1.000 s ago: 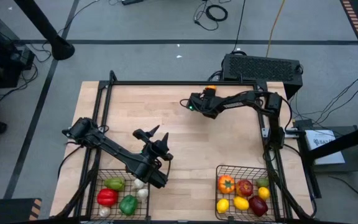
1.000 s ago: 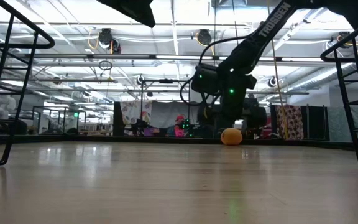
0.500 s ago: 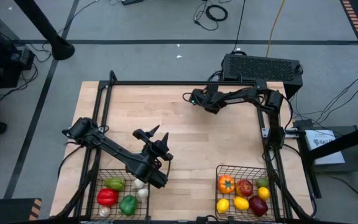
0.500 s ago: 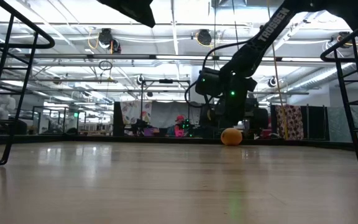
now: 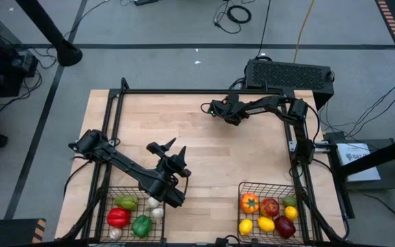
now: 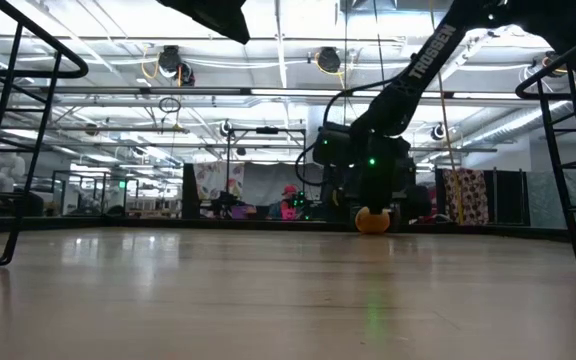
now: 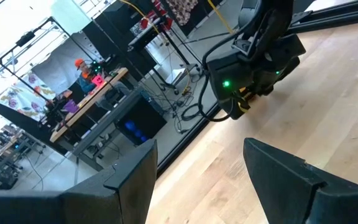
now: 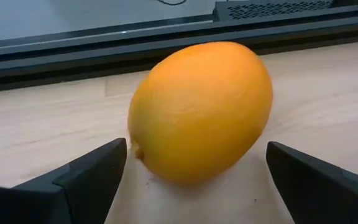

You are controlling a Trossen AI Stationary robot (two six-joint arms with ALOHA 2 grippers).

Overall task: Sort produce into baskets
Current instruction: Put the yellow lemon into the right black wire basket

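The two baskets (image 5: 134, 213) (image 5: 269, 209) at the near table edge are filled with produce. The left gripper (image 5: 169, 152) is held parted above the board. At the far edge, an orange (image 8: 201, 111) lies between the right gripper's (image 8: 194, 177) spread fingers.

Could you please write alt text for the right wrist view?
An orange fruit lies on the wooden table, filling the middle of the view. The right end effector is open, one dark finger at each side, not touching it.
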